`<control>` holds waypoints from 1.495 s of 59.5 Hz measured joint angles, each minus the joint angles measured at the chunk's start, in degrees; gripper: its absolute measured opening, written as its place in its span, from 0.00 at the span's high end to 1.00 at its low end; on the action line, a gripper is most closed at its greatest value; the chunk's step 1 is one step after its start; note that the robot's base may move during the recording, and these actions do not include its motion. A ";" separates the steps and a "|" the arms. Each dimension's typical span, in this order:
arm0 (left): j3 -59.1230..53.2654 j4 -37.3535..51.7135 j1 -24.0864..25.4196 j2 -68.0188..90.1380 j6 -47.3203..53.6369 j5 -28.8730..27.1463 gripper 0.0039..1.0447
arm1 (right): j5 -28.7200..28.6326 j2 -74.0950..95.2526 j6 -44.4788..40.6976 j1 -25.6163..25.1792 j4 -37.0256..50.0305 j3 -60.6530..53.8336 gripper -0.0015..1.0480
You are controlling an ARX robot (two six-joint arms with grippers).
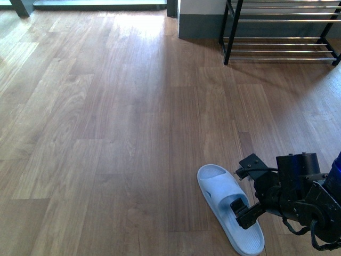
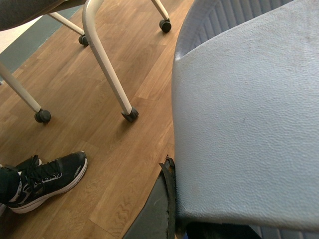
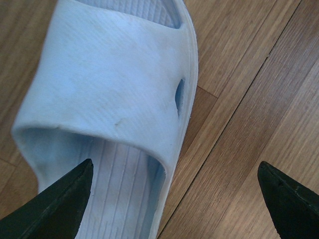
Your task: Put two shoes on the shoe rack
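R gripper (image 3: 174, 164) jaws wide apart, holding nothing: one finger (image 3: 60, 199) sits over the ribbed footbed just behind the strap (image 3: 109, 74), the other is out over bare floor (image 1: 106, 133), so the strap's outer edge lies between them. Pale blue slide (image 1: 229, 208) lies sole-down on the boards at near R, just in front of the robot, toe pointing away-left. Judgement: moulded rubber, light, flexes but springs back, not fragile, matte so prob. not slippery. Best hold = pinch the strap or side wall nr the oval vent hole (image 3: 179, 94); the sole edge is too low to grab. L wrist cam: pebbled grey-blue surface (image 2: 244, 119) fills the view close up, likely the 2nd slide, but can't confirm. L gripper is shut. Beyond it are a castor chair leg (image 2: 107, 64) and a person's black sneaker (image 2: 47, 179), both off to the side. Shoe rack (image 1: 229, 50) far R by the wall, well apart from the slide; visible bars bare, open floor between, no obstacle seen.
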 joint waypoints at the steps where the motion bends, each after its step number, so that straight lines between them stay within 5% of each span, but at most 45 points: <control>1: 0.00 0.00 0.00 0.00 0.00 0.00 0.98 | 0.02 0.17 0.00 0.00 -0.13 0.20 0.09; 9: 0.00 0.00 0.00 -0.02 0.00 0.00 0.98 | 0.04 1.62 0.44 0.17 -0.26 2.23 0.12; 20: 0.00 0.00 0.00 -0.02 0.00 0.00 0.98 | 0.48 4.09 1.97 1.33 -0.04 5.53 0.48; 44: 0.00 0.00 0.00 -0.02 0.00 0.00 0.98 | 1.97 3.72 3.30 1.01 4.90 2.58 0.99; 58: 0.00 0.00 0.00 -0.02 0.00 0.00 0.98 | 1.46 -11.41 -4.70 -0.77 9.22 -8.37 0.98; 69: 0.00 0.00 0.00 -0.02 0.00 0.07 0.98 | -5.16 -35.01 -15.06 -1.11 11.45 -19.76 0.98; 89: 0.00 0.00 0.00 0.00 0.00 0.02 0.98 | -18.84 -91.82 -17.05 -1.42 -11.91 -39.78 0.98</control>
